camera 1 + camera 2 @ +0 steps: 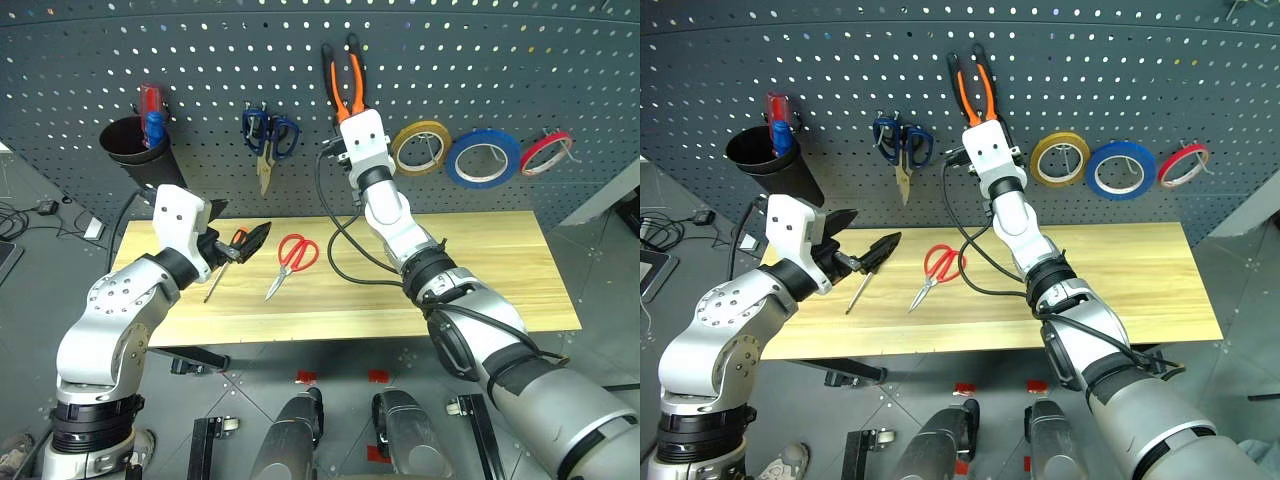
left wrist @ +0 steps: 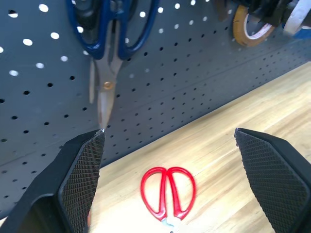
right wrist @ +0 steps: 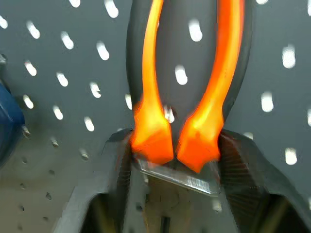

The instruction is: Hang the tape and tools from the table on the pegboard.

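While your right arm works up at the pegboard [image 1: 90,70], you're mid-step on hanging the pliers [image 1: 346,80]; nothing else is in hand.

Pegboard: big dark perforated panel behind the bench [image 1: 480,270], running along its whole back edge. Already hung on it: blue tape [image 1: 483,158] toward the right side, between a yellow roll [image 1: 420,147] and a thin red roll [image 1: 546,152]; dark blue scissors [image 1: 268,135] left of centre; a black cup [image 1: 133,143] at far left with a red-and-blue handle sticking out.

Bench: light wood. Red-handled scissors [image 1: 291,261] lie flat near the back edge, left of centre, blades pointing toward the front. Screwdriver [image 1: 860,285] lies just left of them, partly hidden by your left gripper.

Right gripper [image 3: 172,165]: pressed up against the board with the pliers' head between its fingers, orange handles pointing up. Whether it still clamps them or is letting go, cannot tell. Can't see the hook either, so can't confirm the pliers are seated.

Left gripper [image 2: 167,145]: spread wide, holding nothing, hovering above the bench's left part, aimed at the red scissors.

Next, as a judgement: make sure the pliers sit on their hook, release fully, back the right arm off straight so you don't drag them down. Then pick up the scissors or screwdriver; both are still on the bench.
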You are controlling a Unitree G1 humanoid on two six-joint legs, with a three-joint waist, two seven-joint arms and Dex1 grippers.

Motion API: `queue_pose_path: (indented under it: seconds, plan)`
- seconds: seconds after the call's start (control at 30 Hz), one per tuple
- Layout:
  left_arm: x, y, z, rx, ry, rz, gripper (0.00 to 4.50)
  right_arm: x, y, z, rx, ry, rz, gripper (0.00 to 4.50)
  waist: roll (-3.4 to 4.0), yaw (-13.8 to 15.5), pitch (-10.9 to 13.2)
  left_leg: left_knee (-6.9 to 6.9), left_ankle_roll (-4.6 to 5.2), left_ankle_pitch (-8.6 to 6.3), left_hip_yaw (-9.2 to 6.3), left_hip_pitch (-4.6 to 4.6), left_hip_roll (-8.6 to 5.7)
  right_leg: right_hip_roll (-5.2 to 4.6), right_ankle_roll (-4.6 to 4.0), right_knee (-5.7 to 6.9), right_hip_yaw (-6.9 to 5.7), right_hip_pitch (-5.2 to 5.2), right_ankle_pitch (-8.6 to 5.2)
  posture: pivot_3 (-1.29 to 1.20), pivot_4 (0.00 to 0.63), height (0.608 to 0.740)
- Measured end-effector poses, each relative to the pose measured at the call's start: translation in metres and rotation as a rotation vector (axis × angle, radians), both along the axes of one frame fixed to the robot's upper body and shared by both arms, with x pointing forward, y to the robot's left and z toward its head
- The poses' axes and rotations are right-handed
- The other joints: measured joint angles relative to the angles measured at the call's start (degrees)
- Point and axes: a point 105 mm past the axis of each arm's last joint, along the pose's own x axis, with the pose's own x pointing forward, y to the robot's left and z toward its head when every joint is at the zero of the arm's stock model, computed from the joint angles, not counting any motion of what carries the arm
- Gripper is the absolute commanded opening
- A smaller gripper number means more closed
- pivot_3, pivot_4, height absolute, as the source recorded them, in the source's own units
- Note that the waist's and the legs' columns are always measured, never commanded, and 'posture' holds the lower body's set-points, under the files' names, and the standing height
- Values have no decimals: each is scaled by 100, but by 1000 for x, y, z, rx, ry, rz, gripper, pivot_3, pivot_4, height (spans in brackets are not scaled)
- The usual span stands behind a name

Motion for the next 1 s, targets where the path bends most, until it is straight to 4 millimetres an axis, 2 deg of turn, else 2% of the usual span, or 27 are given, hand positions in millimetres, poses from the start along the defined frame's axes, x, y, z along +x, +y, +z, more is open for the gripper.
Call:
queue_pose_path:
  seconds: [0.07,0.37,0.47,0.53,0.6,0.7,0.8,1.0]
  plan:
    - [2,2,-2,-3,2,10,4500,2,-10,-21,-9,62,-29,4482,0,-19,0,-3,0,1,9,-10,0,0,-1,5,9,1,1,-83,285,740]
    - [7,-3,-3,-25,-9,1,4500,-1,-12,-25,-10,82,18,4482,0,-110,0,-7,-5,3,10,-21,13,14,-1,-1,9,-9,0,-111,263,740]
    - [9,-2,-8,-37,10,8,4500,-10,-7,-38,-2,123,103,4482,-2,-112,-2,-8,-4,3,10,-21,13,14,-1,-5,9,-8,0,-124,256,740]
    - [9,-1,-13,-37,37,13,4500,-27,0,-55,-12,175,208,4482,-2,-112,-4,-7,-4,2,9,-22,15,15,0,-8,9,-7,0,-124,256,740]
    - [10,3,-27,-30,100,37,4500,-48,6,-77,-44,265,316,4482,-2,-113,-4,-8,-4,2,11,-23,15,15,0,-9,11,-10,0,-146,255,740]
    - [8,16,-67,39,258,113,4500,-87,3,-93,-71,393,432,4482,-1,-128,-5,-9,-3,-1,9,-23,16,16,0,-10,14,-11,0,-157,261,740]
    - [7,30,-100,73,398,178,4500,-116,-5,-96,-95,495,480,4482,-3,-127,-5,-8,7,-8,0,-23,16,17,0,-2,8,-14,2,-170,270,740]
    - [22,43,-122,82,520,239,4500,-157,8,-89,-132,622,611,4482,-5,-129,-6,-3,0,-2,-7,-19,30,28,-2,3,0,-14,20,-198,283,740]
